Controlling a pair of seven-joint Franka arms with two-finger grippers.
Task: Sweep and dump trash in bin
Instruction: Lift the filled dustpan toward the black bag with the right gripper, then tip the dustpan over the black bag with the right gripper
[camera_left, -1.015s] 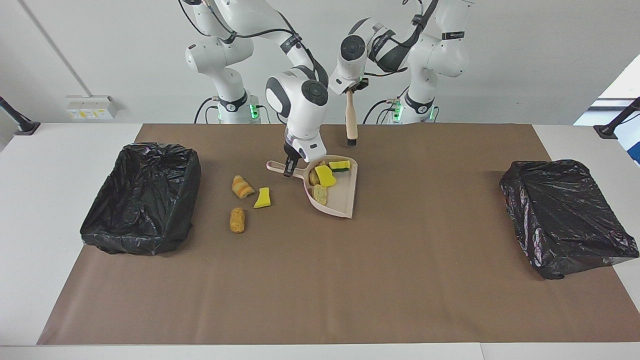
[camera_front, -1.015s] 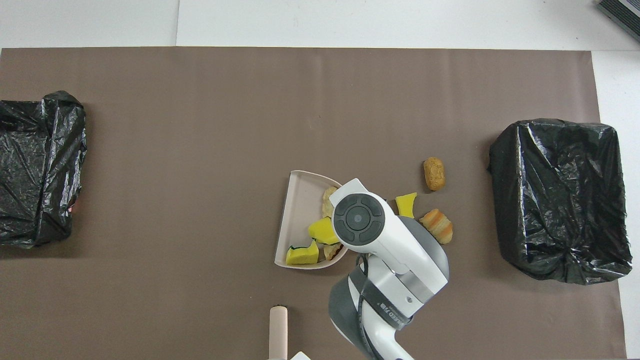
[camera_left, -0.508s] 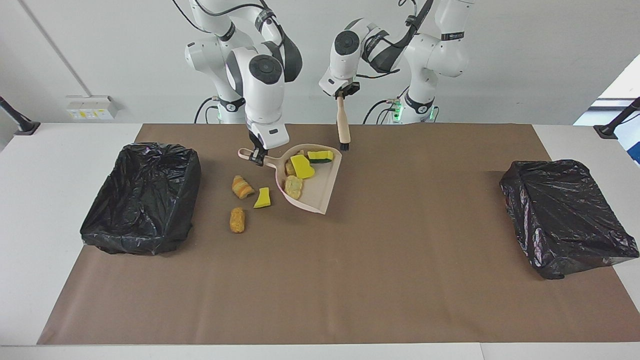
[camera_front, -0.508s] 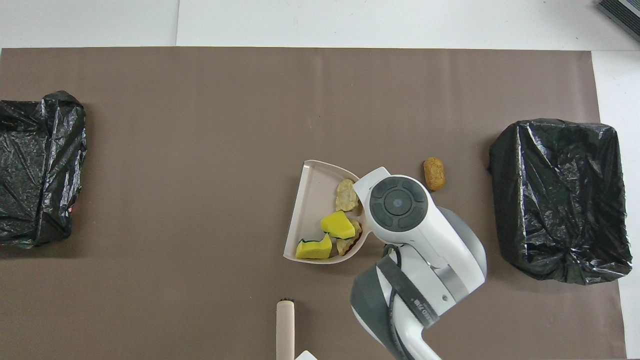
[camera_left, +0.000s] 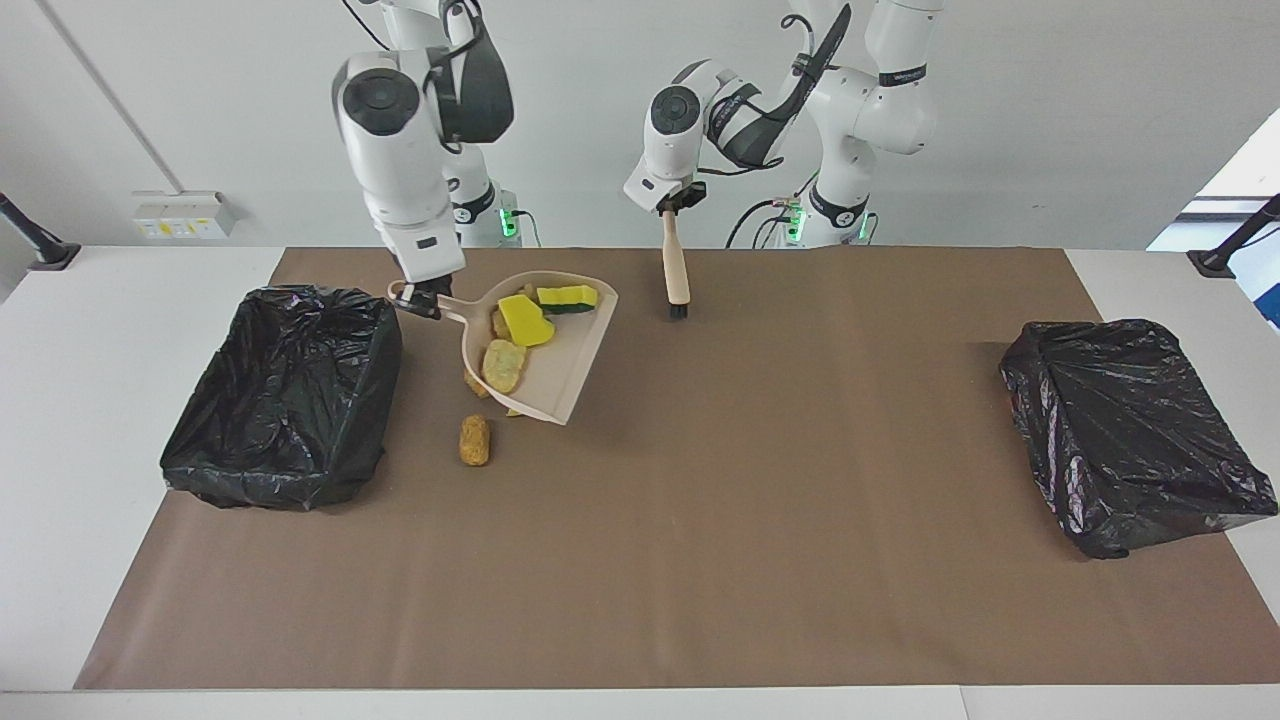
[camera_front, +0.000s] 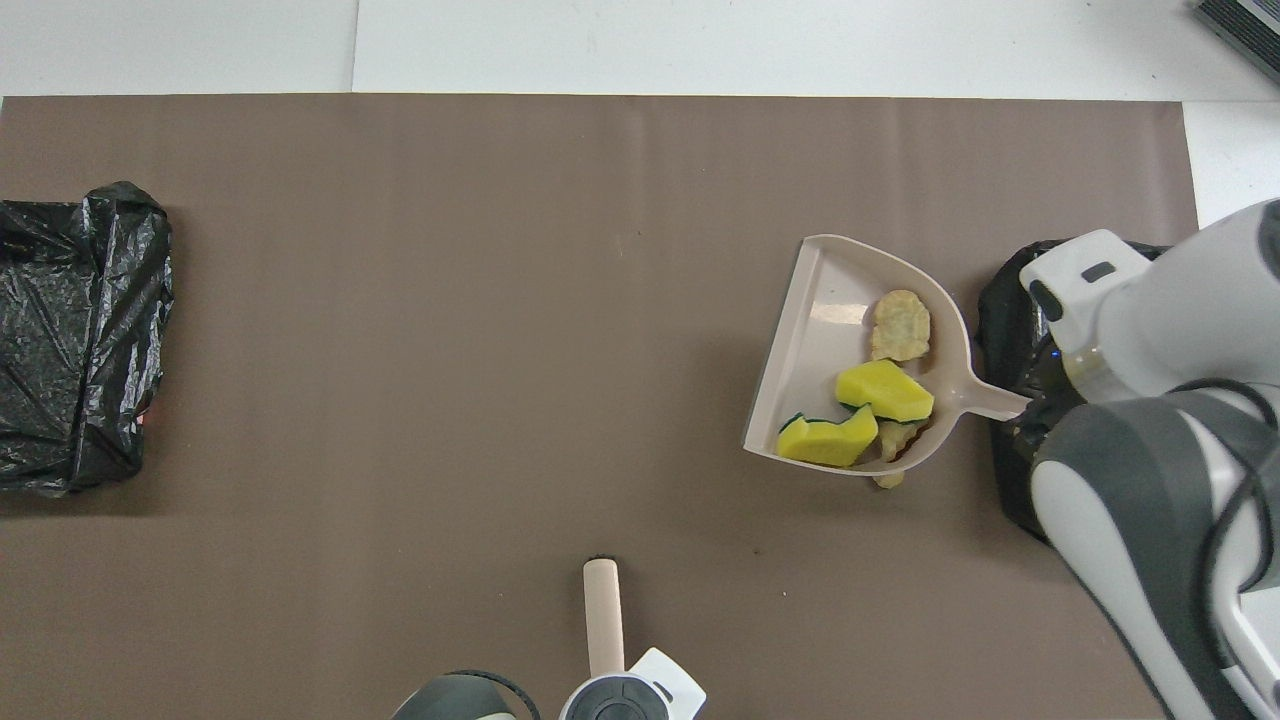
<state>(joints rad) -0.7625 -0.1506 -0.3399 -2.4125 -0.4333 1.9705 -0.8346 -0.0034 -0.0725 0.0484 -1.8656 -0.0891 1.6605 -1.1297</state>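
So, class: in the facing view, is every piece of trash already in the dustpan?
No: a golden-brown lump lies on the brown mat, outside the dustpan held up by the right tool.

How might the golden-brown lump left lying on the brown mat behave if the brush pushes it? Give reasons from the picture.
The golden-brown lump looks rounded and oblong, so it would probably roll or spin rather than slide straight. It seems small and bread-like, likely light, so even a gentle stroke from the brush could send it skittering across the flat mat.

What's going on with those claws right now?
Right claw carrying loaded dustpan beside bin. Left claw holds brush, waiting. Loose scrap on mat.
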